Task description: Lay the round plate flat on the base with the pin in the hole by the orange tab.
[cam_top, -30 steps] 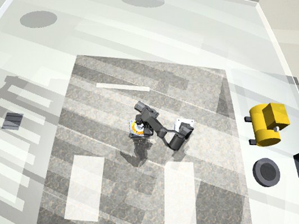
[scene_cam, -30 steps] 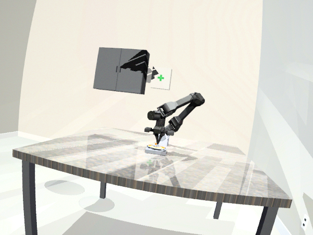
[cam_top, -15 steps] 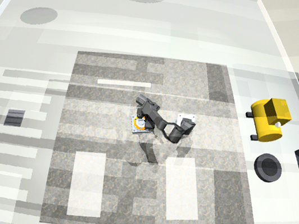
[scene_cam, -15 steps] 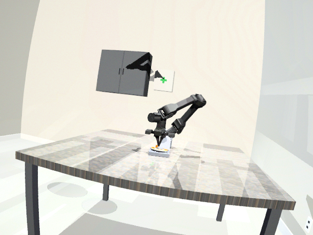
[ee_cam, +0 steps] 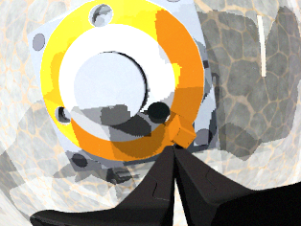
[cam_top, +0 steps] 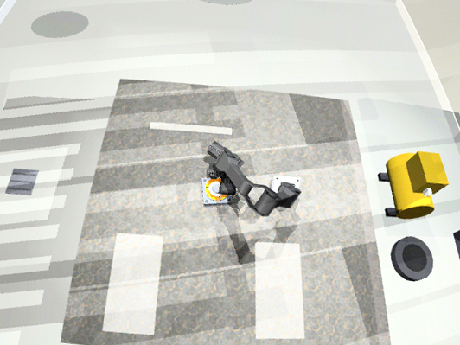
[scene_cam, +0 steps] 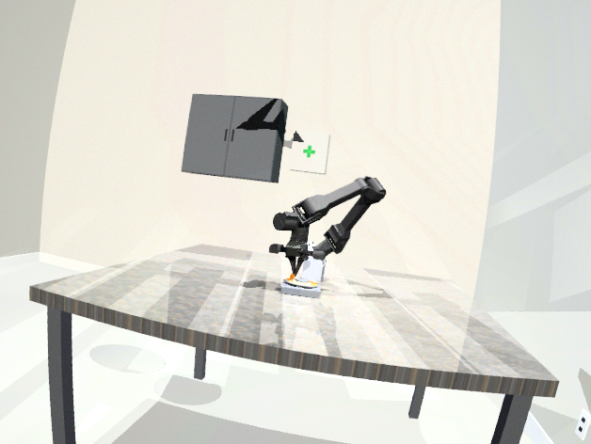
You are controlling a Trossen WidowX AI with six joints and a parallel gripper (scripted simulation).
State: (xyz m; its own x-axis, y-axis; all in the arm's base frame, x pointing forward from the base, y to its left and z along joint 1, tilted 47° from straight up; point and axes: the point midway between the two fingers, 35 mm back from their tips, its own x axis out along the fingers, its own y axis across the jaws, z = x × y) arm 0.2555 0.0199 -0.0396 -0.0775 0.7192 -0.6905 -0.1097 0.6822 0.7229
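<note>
The round plate (cam_top: 208,193) (scene_cam: 311,284) (ee_cam: 189,72), an orange and yellow ring with a white middle, sits around the pale post (ee_cam: 103,79) on the grey base (scene_cam: 300,292) (ee_cam: 45,31). In the exterior view it looks slightly tilted, higher at the tab side. The orange tab (scene_cam: 291,277) (ee_cam: 182,134) is at the lower right of the plate in the wrist view. The hole beside it (ee_cam: 158,112) looks dark; no pin is visible in it. My gripper (scene_cam: 294,275) (ee_cam: 172,151) is shut and empty, its tips right beside the tab; contact cannot be told.
Two other holes (ee_cam: 101,15) (ee_cam: 62,114) show in the plate's ring. The arm's white mount (cam_top: 280,179) stands to the right of the base in the top view. A white strip (cam_top: 190,128) lies beyond the arm, and two pale rectangles (cam_top: 134,285) (cam_top: 279,292) mark the nearer tabletop.
</note>
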